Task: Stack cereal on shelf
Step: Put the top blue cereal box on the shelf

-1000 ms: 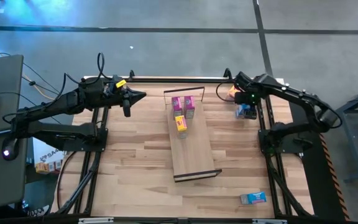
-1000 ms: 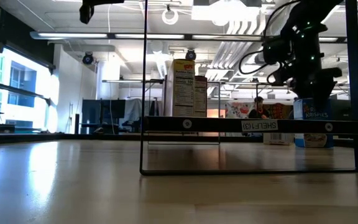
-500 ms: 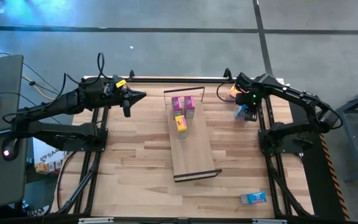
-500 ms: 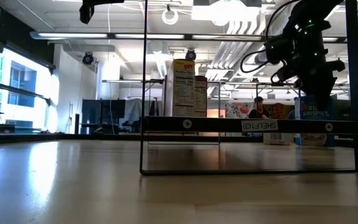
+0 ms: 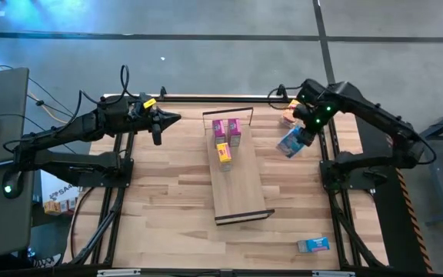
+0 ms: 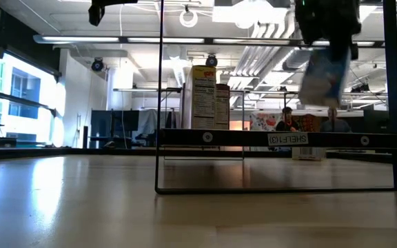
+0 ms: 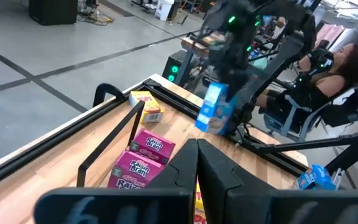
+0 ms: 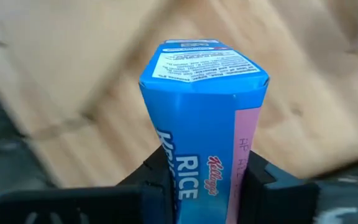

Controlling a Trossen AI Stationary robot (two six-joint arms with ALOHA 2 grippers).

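My right gripper [image 5: 304, 132] is shut on a light blue cereal box [image 5: 290, 143], raised above the table to the right of the shelf [image 5: 237, 188]. The same box shows mid-air in the low view [image 6: 322, 74] and in the left wrist view [image 7: 214, 111]. Two pink boxes [image 5: 227, 128] and a yellow one [image 5: 224, 152] stand on the shelf's far end. A second blue box [image 5: 313, 245] lies flat on the table at the near right. A yellow box [image 7: 148, 103] rests on the table at the far right. My left gripper [image 5: 174, 118] hovers shut, high over the far left. My right gripper pinches the blue box between its two fingers [image 8: 159, 175], one on each broad side of the end [image 8: 194, 163] nearest the wrist. The fingers come steeply from above. The box hangs below them, tilted, with its free end [image 8: 204, 62] clear of the table.
The shelf's thin black end frames [image 6: 160, 103] rise at both ends of the plank. The near half of the plank is bare wood. A person [image 7: 347, 68] sits beyond the table's right side.
My right gripper has taken hold of the blue box that stood on the table at the far right. It has risen with the box and shifted toward the shelf and the near edge while turning. The box is now lifted clear and tipped.
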